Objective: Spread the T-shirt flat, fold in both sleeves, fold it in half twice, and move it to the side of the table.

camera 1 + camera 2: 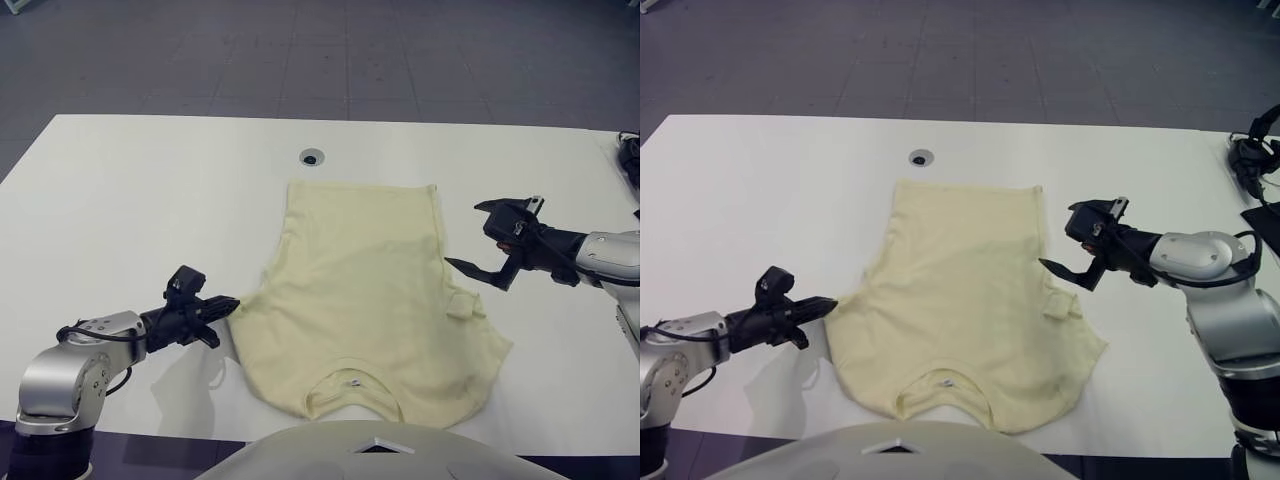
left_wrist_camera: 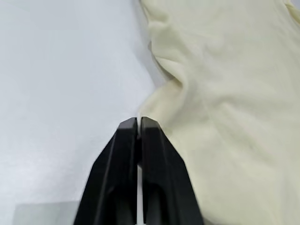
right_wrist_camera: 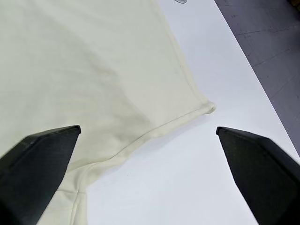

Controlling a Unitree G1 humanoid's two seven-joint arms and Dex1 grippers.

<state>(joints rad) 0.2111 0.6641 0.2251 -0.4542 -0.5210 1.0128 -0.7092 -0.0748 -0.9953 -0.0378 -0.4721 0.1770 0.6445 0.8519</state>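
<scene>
A pale yellow T-shirt (image 1: 365,290) lies spread on the white table (image 1: 140,210), collar toward me and hem at the far side. Neither sleeve looks folded onto the body. My left gripper (image 1: 228,305) is shut, its tips touching the shirt's left edge (image 2: 154,101); whether cloth is pinched between them I cannot tell. My right gripper (image 1: 482,238) hovers open, jaws wide apart, just off the shirt's right edge. In the right wrist view the shirt's hem corner (image 3: 208,108) lies between the two fingers (image 3: 37,154).
A small round grommet hole (image 1: 312,156) sits in the table beyond the hem. Dark cables (image 1: 1250,155) lie at the far right edge. Bare tabletop stretches to the left and right of the shirt.
</scene>
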